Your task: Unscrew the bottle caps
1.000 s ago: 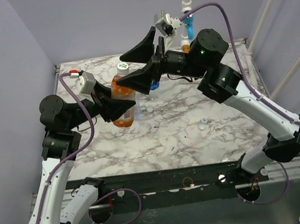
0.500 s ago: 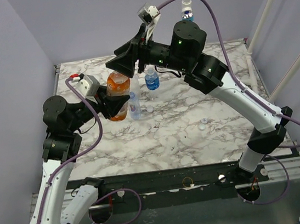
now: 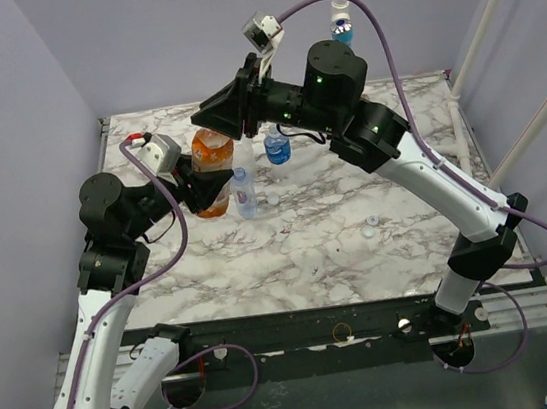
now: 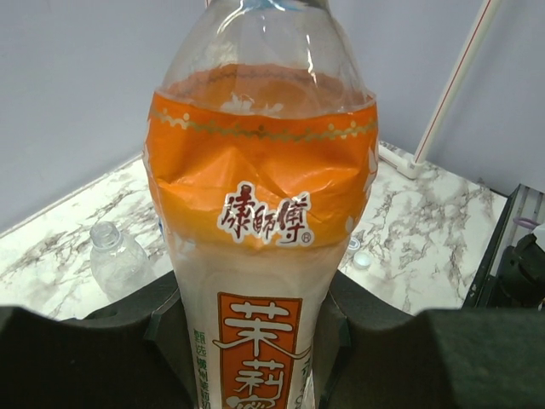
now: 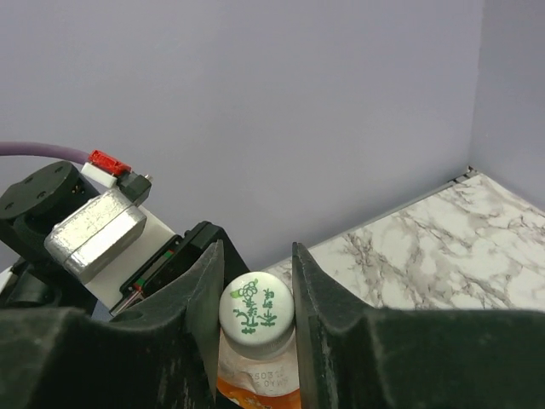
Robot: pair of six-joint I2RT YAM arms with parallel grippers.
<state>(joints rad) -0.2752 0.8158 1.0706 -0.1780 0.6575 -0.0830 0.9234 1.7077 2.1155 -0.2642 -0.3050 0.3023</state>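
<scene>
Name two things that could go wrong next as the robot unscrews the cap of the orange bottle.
1. The left gripper clamps the orange-labelled plastic bottle, whose label is creased. Once the white, green-printed screw cap loosens, that squeeze might push liquid out.
2. The orange bottle is held well above the table, so twisting by the right gripper could work it loose and make it fall.

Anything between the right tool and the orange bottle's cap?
Nothing. In the right wrist view the right tool straddles the white cap of the orange bottle, its fingers tight against both sides with no visible gap.
</scene>
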